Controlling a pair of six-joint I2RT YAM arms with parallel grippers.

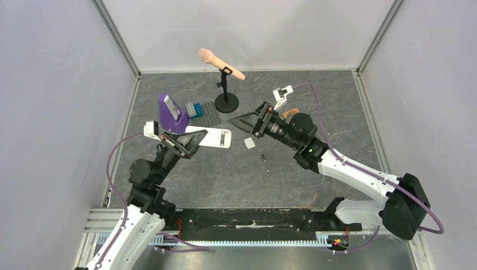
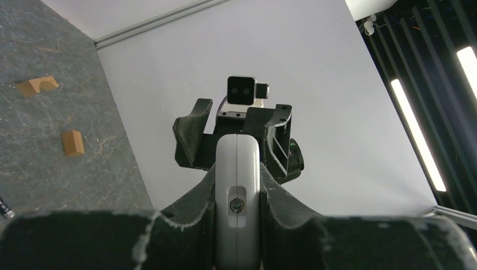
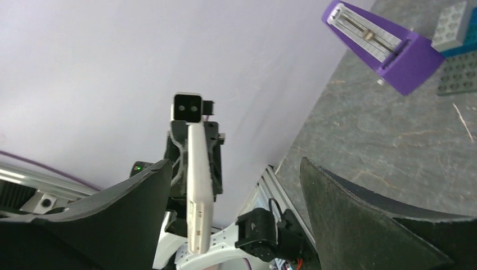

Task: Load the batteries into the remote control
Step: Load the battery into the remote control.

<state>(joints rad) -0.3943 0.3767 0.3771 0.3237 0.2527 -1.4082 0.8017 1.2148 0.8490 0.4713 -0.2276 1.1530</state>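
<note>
My left gripper is shut on the white remote control and holds it level above the table, its free end pointing right. In the left wrist view the remote shows end-on, clamped between the fingers. My right gripper is open and empty, facing the remote's free end with a small gap. The right wrist view shows the remote edge-on between the spread fingers. A tiny dark battery lies on the table below the right gripper. I cannot pick out a second battery.
A small white piece lies beside the battery. A purple metronome, a brick plate and a microphone stand are behind. Tan wooden blocks lie at the right, one behind the right wrist.
</note>
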